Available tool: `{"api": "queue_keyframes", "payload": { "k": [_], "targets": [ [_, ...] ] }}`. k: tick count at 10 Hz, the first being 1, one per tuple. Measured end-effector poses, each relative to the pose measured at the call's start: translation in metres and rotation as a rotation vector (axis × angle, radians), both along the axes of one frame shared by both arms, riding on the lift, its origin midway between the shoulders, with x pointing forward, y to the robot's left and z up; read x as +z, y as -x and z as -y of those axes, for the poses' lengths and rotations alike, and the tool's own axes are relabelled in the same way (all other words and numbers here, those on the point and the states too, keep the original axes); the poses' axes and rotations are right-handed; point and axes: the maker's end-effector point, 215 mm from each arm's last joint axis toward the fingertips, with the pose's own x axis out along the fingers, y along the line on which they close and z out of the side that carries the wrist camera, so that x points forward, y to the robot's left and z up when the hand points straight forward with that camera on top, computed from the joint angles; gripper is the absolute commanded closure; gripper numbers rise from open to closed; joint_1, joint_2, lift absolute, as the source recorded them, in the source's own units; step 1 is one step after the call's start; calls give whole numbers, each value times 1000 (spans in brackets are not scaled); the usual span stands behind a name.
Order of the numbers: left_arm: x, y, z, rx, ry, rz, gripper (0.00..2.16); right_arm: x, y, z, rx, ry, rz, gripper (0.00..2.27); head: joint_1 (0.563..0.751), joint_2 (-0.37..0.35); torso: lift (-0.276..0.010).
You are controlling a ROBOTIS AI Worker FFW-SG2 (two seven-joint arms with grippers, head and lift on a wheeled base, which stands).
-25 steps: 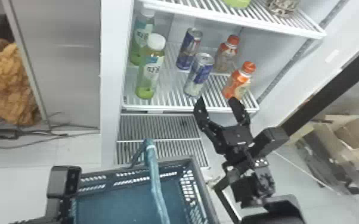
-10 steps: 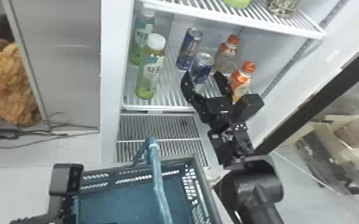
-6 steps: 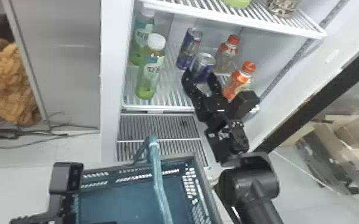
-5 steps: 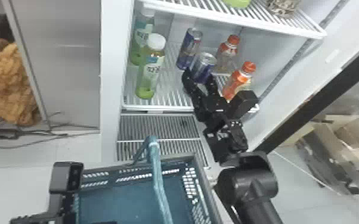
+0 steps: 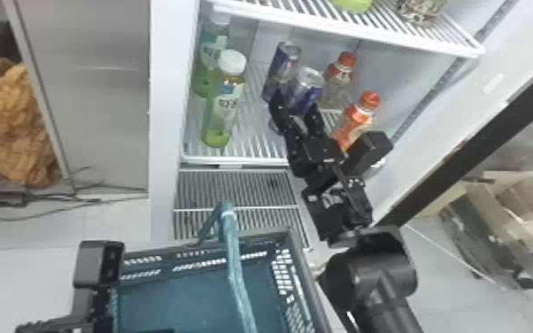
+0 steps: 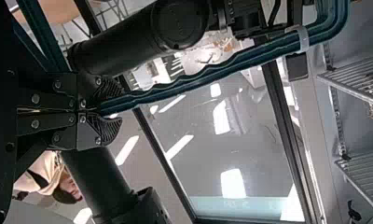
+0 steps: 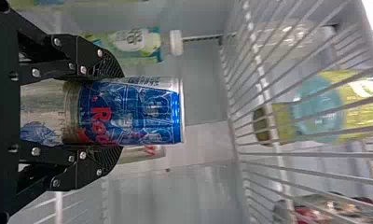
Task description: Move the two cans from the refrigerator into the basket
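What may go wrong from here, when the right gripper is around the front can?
Lifting the front can might tip the rear can, since the two are close. The nearer orange-capped bottle is beside the right gripper; a sideways swing may knock it. The handle crosses over the basket, so the can may bump it on the way in.

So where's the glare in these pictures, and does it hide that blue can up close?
Left wrist view: bright white patches on the glass pane, probably reflected lights; head view: a soft sheen on the grey metal panel; right wrist view: gentle shine on the blue can, its pattern plainly visible.
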Motion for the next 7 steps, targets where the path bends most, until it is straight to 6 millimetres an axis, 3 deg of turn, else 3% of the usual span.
{"api": "queue_keyframes", "payload": {
  "k": [4, 7],
  "targets": [
    [0, 0, -1, 4, 1, -2, 1162, 34, 43, -14, 39, -16, -5, 992, 695, -350, -276],
    [0, -1, -2, 9, 3, -5, 1162, 44, 84, -13, 40, -15, -39, 986, 695, -350, -276]
  ]
}}
